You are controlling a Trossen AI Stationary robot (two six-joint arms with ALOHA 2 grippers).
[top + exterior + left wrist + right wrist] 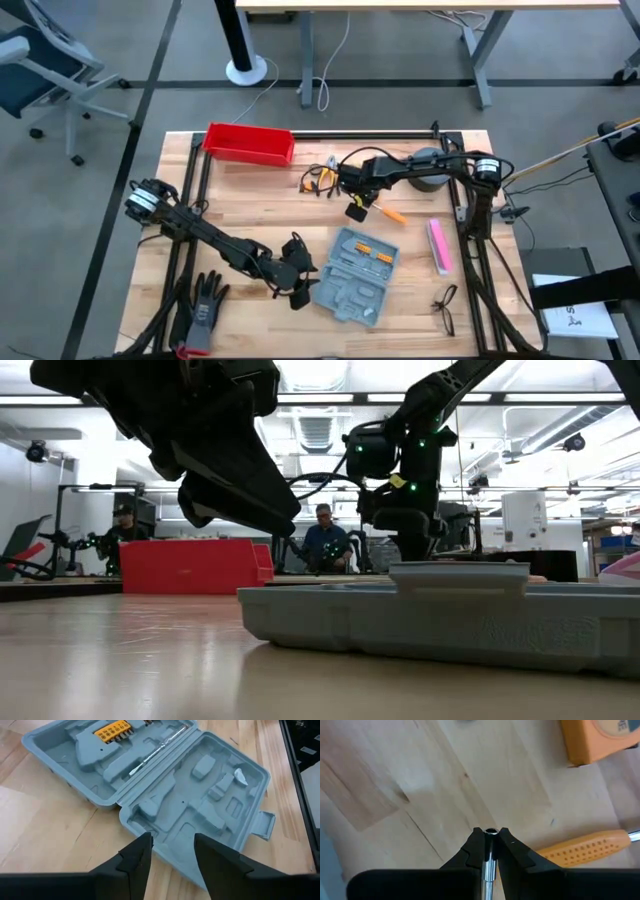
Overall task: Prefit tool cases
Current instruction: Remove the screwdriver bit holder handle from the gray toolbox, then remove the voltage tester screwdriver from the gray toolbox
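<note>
Gripping a thin metal rod, my right tool hovered above the desk; my left tool stood released beside the open case lying mid-desk.

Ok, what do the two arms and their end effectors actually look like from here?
Both arms are dark, jointed and matte black. The left arm carries black cabling along its links, and its end effector has two black wedge-shaped fingers. The right arm shows small green lights in the low view; its end effector has narrow black tapered fingers.

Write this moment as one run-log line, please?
left gripper: open beside open tool case | right gripper: shut on metal rod
</note>
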